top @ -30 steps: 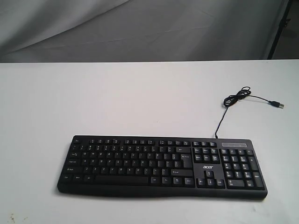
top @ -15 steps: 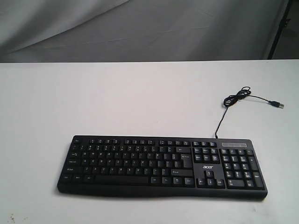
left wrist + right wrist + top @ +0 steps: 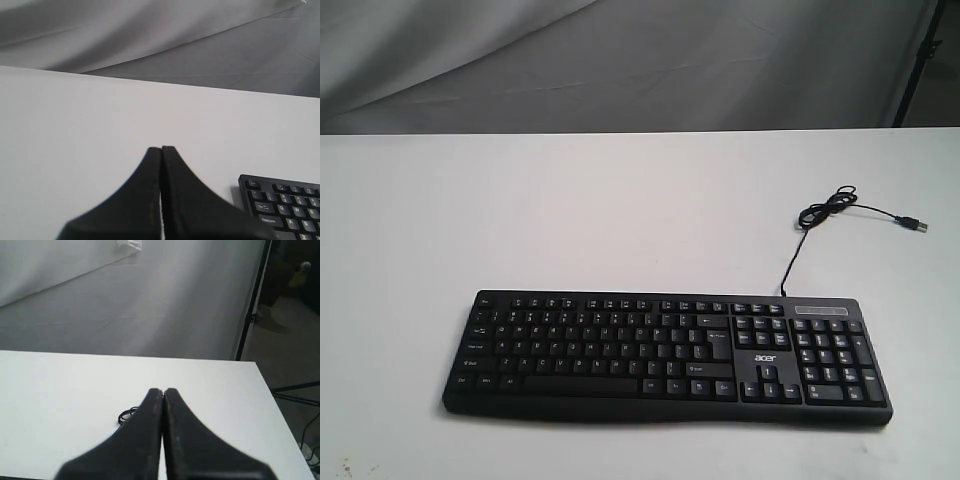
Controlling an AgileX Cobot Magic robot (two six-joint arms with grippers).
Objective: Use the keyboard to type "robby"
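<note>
The wide black keyboard (image 3: 665, 355) with white legends and an "acer" logo lies on the white table (image 3: 570, 220), near its front edge. Its thin black cable (image 3: 840, 208) runs from the back right corner into a small coil, ending in a loose USB plug. Neither arm shows in the exterior view. In the left wrist view my left gripper (image 3: 161, 149) is shut with nothing in it, over bare table, and a corner of the keyboard (image 3: 280, 200) shows beside it. In the right wrist view my right gripper (image 3: 163, 390) is shut and empty, with the cable coil (image 3: 127, 415) beside it.
A grey cloth backdrop (image 3: 620, 60) hangs behind the table. A black stand pole (image 3: 251, 305) rises past the table's right edge, with stand legs and floor beyond it.
</note>
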